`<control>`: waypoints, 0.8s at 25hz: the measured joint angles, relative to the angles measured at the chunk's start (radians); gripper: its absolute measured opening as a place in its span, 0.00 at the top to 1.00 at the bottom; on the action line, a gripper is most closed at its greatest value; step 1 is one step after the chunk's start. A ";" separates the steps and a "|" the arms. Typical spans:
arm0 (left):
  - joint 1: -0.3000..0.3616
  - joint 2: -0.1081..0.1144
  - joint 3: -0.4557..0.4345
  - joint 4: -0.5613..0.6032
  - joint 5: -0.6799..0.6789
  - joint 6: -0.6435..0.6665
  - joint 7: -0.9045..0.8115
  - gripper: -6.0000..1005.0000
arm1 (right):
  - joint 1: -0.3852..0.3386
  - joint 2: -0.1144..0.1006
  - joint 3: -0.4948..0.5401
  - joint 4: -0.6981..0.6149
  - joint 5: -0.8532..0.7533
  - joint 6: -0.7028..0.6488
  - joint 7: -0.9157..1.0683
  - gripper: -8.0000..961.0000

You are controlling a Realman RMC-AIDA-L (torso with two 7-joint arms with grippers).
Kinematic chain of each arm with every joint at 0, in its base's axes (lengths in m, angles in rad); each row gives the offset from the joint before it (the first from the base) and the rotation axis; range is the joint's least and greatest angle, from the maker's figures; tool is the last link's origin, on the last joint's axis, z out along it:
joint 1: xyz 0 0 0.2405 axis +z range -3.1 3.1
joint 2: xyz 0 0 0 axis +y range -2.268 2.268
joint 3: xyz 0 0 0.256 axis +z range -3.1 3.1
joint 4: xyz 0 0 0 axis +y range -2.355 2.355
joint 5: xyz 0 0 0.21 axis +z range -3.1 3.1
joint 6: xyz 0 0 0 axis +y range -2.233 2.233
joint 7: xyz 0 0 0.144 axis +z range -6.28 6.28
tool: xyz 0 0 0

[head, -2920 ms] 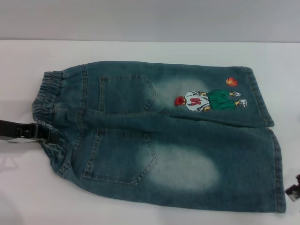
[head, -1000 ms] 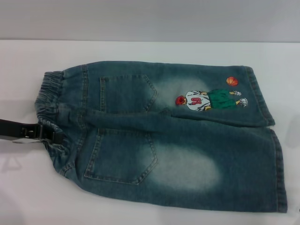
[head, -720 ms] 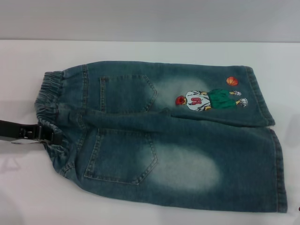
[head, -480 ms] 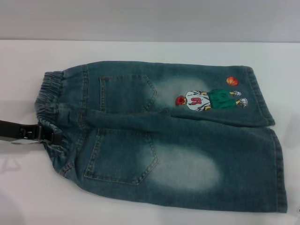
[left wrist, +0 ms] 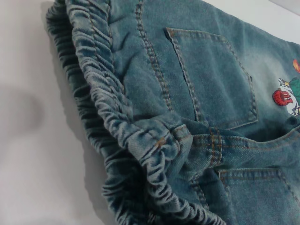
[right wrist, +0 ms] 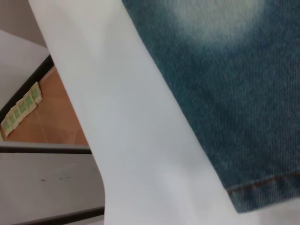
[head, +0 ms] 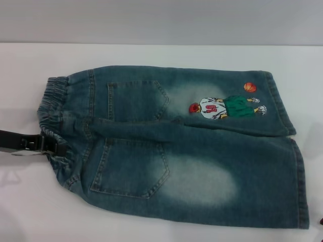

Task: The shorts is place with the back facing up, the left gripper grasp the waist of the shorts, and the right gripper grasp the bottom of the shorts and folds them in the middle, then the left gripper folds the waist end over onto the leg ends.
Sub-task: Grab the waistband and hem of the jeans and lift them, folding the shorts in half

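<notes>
Blue denim shorts (head: 171,151) lie flat on the white table (head: 151,55), back pockets up, with the elastic waist (head: 50,101) on the left and the leg ends (head: 298,176) on the right. A cartoon basketball player patch (head: 224,107) marks the far leg. My left gripper (head: 53,146) comes in from the left, its tip against the bunched waistband (left wrist: 140,145) on the near side of the middle seam. Of my right gripper (head: 321,221) only a dark sliver shows at the right edge, just off the near leg's hem corner (right wrist: 262,187).
White tabletop surrounds the shorts on every side. The right wrist view shows the table's near edge (right wrist: 79,131) dropping off to the floor (right wrist: 51,117) beside the hem corner.
Since 2.9 s ago the left gripper has barely moved, and the waistband looks much the same. The right gripper has dropped almost out of the head view. Little has moved over the last second.
</notes>
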 joint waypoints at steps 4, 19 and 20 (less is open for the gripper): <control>0.000 0.000 0.000 0.000 0.000 0.002 0.000 0.95 | 0.004 0.005 0.001 -0.001 0.002 0.003 0.001 0.36; 0.001 0.001 0.000 0.000 0.000 0.004 0.001 0.95 | 0.007 0.023 0.002 -0.023 -0.003 0.012 0.019 0.36; 0.001 0.002 0.000 0.000 0.001 0.004 0.001 0.95 | 0.007 0.023 0.002 -0.024 -0.003 0.011 0.020 0.36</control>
